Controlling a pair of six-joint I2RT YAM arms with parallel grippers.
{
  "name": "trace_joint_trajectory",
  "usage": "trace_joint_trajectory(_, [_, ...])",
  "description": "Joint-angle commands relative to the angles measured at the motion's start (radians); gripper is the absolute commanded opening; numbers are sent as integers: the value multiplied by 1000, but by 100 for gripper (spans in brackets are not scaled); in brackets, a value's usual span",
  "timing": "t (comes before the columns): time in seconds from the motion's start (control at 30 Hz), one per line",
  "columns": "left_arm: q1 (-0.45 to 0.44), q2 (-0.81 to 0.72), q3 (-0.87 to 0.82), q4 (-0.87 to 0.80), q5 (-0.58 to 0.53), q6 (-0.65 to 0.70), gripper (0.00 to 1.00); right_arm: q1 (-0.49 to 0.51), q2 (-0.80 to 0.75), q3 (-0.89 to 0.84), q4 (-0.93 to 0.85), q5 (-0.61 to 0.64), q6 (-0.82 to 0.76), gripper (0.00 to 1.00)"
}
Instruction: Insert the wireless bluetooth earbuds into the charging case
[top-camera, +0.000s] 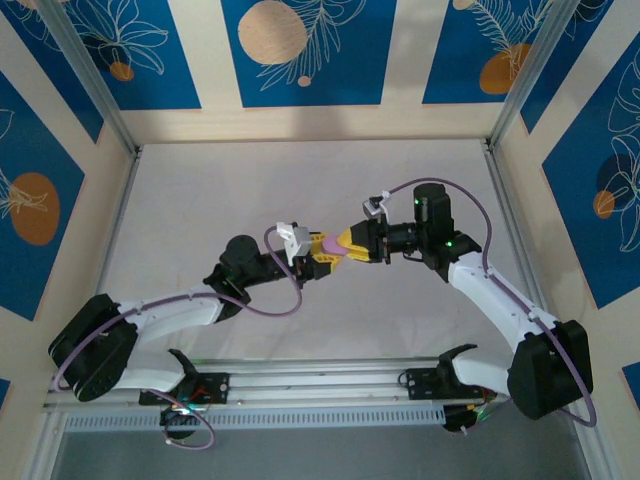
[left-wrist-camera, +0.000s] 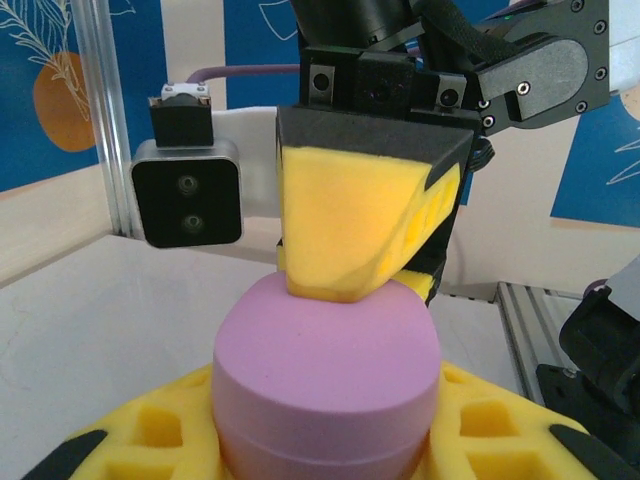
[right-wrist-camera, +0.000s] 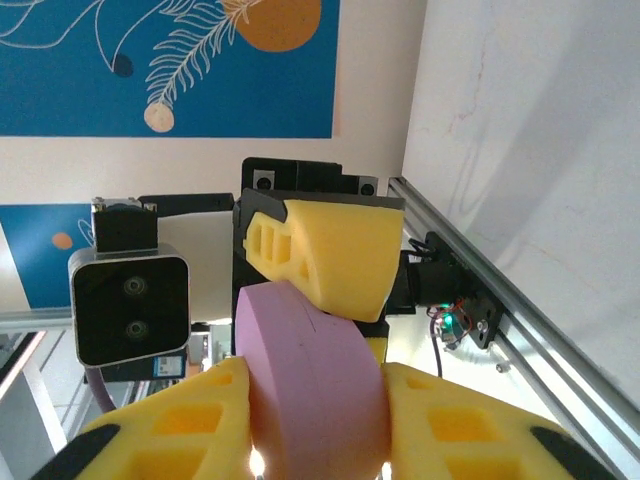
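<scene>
1. In your left wrist view, the left gripper clamps the lilac case between its yellow fingers, the case's seam closed.
2. Just beyond, you see one pad of the right gripper pressing on the case's top.
3. Your right wrist view shows what that hides: both right fingers pinch the case's sides.
4. From above, both grippers meet over the middle of the table, the case between them.
5. Behind stand blue leaf-printed wall panels.
</scene>
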Motion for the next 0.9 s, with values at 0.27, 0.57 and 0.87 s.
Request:
trace_joint_trajectory(0.27, [-16,-75,34,-178,-72,78,57,-49,-70,-8,-103,108,-41,17])
trace_joint_trajectory(0.57, [-16,-195,-9,-252,-203,128,69,-112,-66,-139,-163,335,-85,18])
trace_joint_trajectory(0.87, [-13,-352,10,-492,-403,128,81,-80,186,-219,-30,387,-74,18])
